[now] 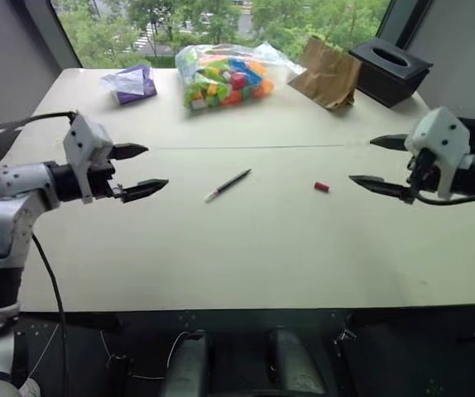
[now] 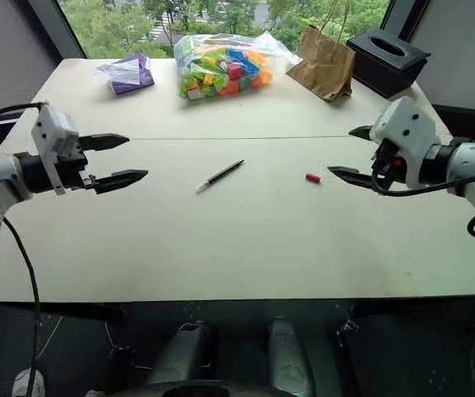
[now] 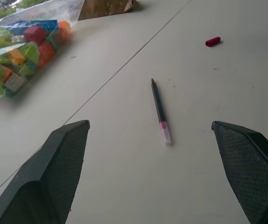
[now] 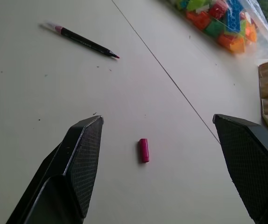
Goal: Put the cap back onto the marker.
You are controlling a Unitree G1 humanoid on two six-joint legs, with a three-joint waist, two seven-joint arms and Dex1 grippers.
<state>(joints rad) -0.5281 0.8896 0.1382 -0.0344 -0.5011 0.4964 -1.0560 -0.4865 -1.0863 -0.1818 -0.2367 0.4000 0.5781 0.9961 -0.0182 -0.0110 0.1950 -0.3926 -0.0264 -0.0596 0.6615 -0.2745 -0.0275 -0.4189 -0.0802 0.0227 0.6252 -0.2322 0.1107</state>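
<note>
Head views: the marker [image 1: 227, 184], a slim black stick with a pale pinkish end, lies flat and slantwise near the middle of the table [image 1: 246, 265], just short of the seam across the top. The cap [image 1: 321, 187], a tiny red-pink cylinder, lies apart from it toward the right edge. The left gripper [image 1: 141, 170] and right gripper [image 1: 378, 165] hover above the left and right edges, fingers spread, grasping nothing. A bag of bright blocks [image 1: 221, 74], a purple packet [image 1: 131, 83], a brown paper bag [image 1: 327, 74] and a black tissue box [image 1: 389, 70] line the far edge.

Left wrist view: the marker's pinkish end points toward the parted fingers [image 3: 59, 172].

Right wrist view: the cap lies on its side between the parted fingers [image 4: 78, 172], untouched.
</note>
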